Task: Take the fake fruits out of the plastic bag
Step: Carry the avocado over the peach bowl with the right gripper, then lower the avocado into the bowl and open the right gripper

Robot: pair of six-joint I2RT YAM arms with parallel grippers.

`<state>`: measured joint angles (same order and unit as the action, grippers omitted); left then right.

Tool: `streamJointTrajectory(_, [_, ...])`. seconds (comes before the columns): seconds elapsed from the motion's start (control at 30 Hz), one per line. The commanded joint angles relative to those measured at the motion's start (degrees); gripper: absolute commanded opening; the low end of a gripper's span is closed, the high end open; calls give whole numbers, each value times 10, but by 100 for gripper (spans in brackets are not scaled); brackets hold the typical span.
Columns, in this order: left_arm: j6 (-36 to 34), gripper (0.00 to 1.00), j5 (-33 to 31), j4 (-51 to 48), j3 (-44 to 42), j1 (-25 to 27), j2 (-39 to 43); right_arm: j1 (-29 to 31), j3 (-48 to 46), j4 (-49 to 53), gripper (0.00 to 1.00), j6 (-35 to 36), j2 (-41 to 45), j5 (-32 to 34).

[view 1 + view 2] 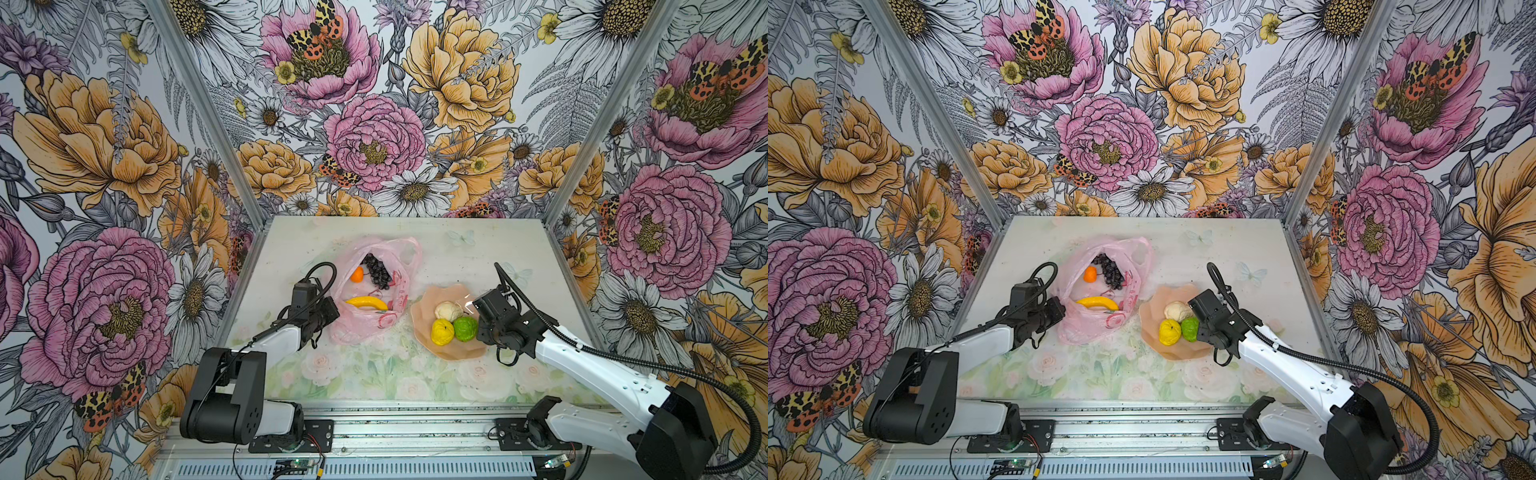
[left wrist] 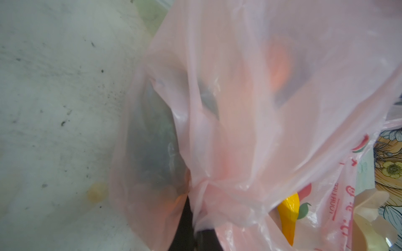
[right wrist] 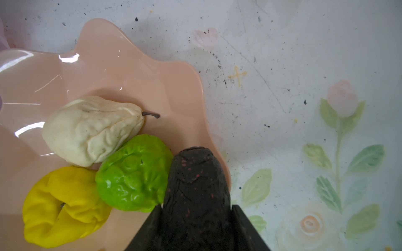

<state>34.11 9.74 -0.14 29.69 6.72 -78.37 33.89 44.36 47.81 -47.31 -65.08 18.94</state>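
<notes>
L end effector (image 1: 333, 309) clenched on bag (image 1: 357, 330) edge; R end effector (image 3: 195, 219) grasps avocado (image 3: 195, 184) at plate (image 3: 130, 71) rim.
In bag on bench (image 1: 457, 257): banana (image 1: 366, 302), grapes (image 1: 377, 271), orange (image 1: 357, 274); on plate: pear (image 1: 447, 311), yellow citrus (image 1: 442, 331), green citrus (image 1: 465, 328).

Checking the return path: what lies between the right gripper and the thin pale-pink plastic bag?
The peach scalloped plate holding a cream pear, yellow citrus and green citrus; seen in both top views.

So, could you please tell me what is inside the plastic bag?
Through the open mouth of the plastic bag, a top view shows a yellow banana, a small orange and a dark grape bunch. Anything lower down is covered by crumpled pink film, so I cannot tell.
</notes>
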Motion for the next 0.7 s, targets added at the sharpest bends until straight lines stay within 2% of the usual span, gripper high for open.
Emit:
streamJointTrajectory(0.0, [-1, 0, 3, 1, 8, -6, 6, -2, 10, -20, 46, 6, -12, 18])
streamJointTrajectory(0.67, [-8, 0, -13, -12, 5, -7, 27, 0, 35, -74, 50, 25, -97, -11])
